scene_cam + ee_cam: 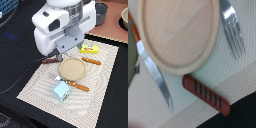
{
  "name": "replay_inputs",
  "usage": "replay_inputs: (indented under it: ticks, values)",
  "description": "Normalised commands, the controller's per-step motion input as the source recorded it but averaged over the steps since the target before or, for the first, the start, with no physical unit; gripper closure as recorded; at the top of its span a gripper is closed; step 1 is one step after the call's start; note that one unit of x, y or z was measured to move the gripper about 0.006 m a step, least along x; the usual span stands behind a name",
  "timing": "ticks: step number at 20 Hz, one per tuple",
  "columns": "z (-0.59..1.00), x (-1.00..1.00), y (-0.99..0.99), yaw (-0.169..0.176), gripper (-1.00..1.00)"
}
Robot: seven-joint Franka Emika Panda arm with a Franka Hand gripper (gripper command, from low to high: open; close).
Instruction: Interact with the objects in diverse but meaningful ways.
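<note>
Looks like a lab tabletop dressed up as a dining spot — not a real kitchen. Staged place setting on a pale woven placemat (35, 82): round wooden plate (72, 68) at centre, orange-handled knife (75, 85) and fork (91, 61) beside it. Toy food scattered around — yellow rectangular block (89, 48), pale blue carton (61, 90), dark brown sausage-like stick (205, 94). Bulky white robot arm (60, 25) looming over the dark table (107, 107), black cable (15, 82) trailing off across it.
</note>
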Motion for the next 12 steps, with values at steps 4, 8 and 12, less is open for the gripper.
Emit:
replay_inputs:
  ticks: [4, 8, 12]
  values:
    - [0.04, 0.29, -0.74, -0.035, -1.0]
    - [0.03, 0.48, -0.53, -0.001, -1.0]
    - [0.05, 0.58, -0.48, 0.033, -1.0]
